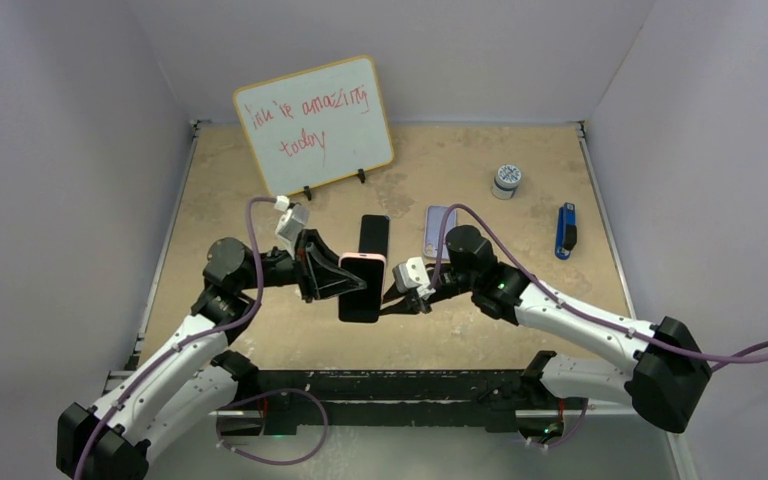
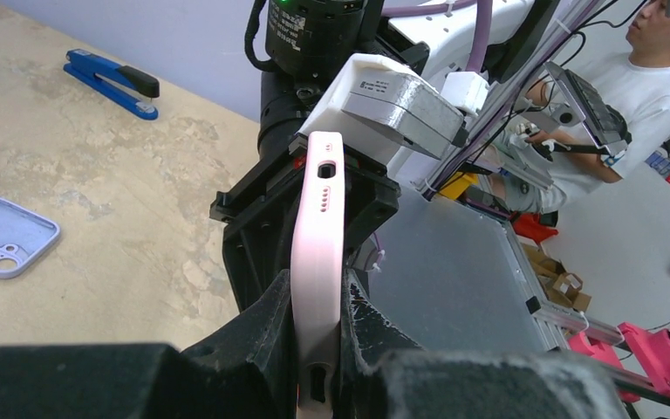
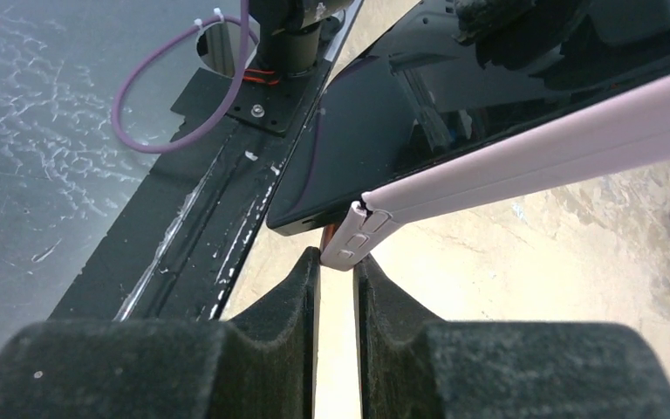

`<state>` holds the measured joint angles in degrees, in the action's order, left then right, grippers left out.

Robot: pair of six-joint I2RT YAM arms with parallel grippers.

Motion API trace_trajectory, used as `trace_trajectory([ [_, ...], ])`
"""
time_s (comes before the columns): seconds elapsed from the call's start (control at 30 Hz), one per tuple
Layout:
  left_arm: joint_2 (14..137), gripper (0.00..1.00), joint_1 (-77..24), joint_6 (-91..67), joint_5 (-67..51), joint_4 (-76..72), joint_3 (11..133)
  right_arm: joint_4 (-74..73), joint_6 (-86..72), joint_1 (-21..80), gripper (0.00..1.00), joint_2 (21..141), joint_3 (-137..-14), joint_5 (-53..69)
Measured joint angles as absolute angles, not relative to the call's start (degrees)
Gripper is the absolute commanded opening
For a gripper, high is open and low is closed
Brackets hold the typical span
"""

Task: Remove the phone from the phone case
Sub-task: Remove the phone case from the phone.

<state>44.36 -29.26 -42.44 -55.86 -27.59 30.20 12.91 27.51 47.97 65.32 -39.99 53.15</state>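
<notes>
Pink phone case (image 2: pixel 317 262) with the phone (image 3: pixel 375 131) in it is up off the table (image 1: pixel 460 320), held between the two arms roughly mid-table; the left gripper (image 2: pixel 317 332) has its fingers pressed onto the case from both sides, and in its wrist view we see the case edge-on with the port holes facing the camera.

From the right wrist view the black glass of the phone has lifted away from the case rim at one corner, so there's a wedge-shaped gap between the two there; the rest seems seated, though we can't see the far end.

The right gripper (image 3: pixel 336 279) has its fingers drawn nearly together with just a thin slit between them, and the case corner with its side buttons sits right at the tips; we honestly can't tell if it's pinching that corner or only next to it.

What's crowding things: the right arm's wrist and its white camera block (image 2: pixel 393 100) sit directly behind the case as the left wrist sees it, so the two grippers are very close around the phone.

Other stuff on the table: a dark flat slab (image 1: pixel 374 235) lying just beyond the held phone; a lilac case (image 1: pixel 439 230) near it to the right; a blue stapler (image 1: pixel 565 230) and a small round tin (image 1: pixel 506 180) further right; a whiteboard (image 1: pixel 315 125) with red writing propped at the back; a person (image 2: pixel 637 96) in a white shirt sits off to the right, beyond the right arm.
</notes>
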Motion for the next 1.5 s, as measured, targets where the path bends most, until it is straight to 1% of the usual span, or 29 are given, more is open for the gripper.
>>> trace_trajectory([
  [0.1, 43.97, 0.0, -29.26, -42.35, -55.51, -27.46, 30.09, 13.67, 25.93, 48.05, 0.0, 65.1, -39.83, 52.14],
  [0.2, 43.46, 0.0, -29.23, -42.3, -55.07, -27.59, 30.02, 17.37, 21.32, 48.05, 0.04, 64.45, -38.35, 51.66],
  [0.27, 43.31, 0.0, -29.23, -42.46, -54.81, -28.91, 29.23, 20.73, 17.28, 48.05, 0.1, 63.92, -36.73, 51.62],
  [0.33, 43.38, 0.0, -29.23, -43.03, -54.46, -30.57, 28.08, 23.53, 13.28, 48.05, 0.14, 63.7, -35.24, 51.33],
  [0.53, 44.91, 0.0, -29.15, -46.13, -52.34, -37.08, 23.75, 30.26, 0.86, 48.05, 0.21, 63.75, -30.98, 47.33],
  [0.87, 48.18, 0.0, -28.82, -53.63, -48.12, -48.88, 18.28, 43.24, -12.8, 47.92, 0.24, 66.72, -28.05, 41.52],
  [0.97, 49.43, 0.0, -28.62, -55.35, -47.2, -50.98, 17.39, 45.91, -15.49, 47.66, 0.24, 67.99, -27.62, 41.45],
  [1.1, 50.81, 0.0, -28.51, -55.96, -45.41, -52.12, 16.99, 49.28, -18.48, 47.16, 0.22, 70.0, -27.62, 41.54],
  [1.27, 52.23, 0.0, -28.51, -52.99, -41.89, -47.4, 17.52, 50.52, -20.78, 46.0, 0.06, 72.97, -27.62, 41.19],
  [1.33, 53.12, 0.05, -28.51, -51.29, -40.36, -44.53, 18.17, 50.43, -21.91, 45.28, 0.0, 74.46, -27.62, 40.42],
  [1.43, 54.39, 0.15, -28.6, -48.56, -38.5, -39.83, 19.84, 50.5, -24.14, 44.1, 0.0, 76.29, -27.62, 39.55],
  [1.5, 54.94, 0.24, -28.97, -46.87, -37.17, -36.95, 21.08, 51.03, -25.85, 43.16, 0.0, 77.06, -27.24, 39.33],
])
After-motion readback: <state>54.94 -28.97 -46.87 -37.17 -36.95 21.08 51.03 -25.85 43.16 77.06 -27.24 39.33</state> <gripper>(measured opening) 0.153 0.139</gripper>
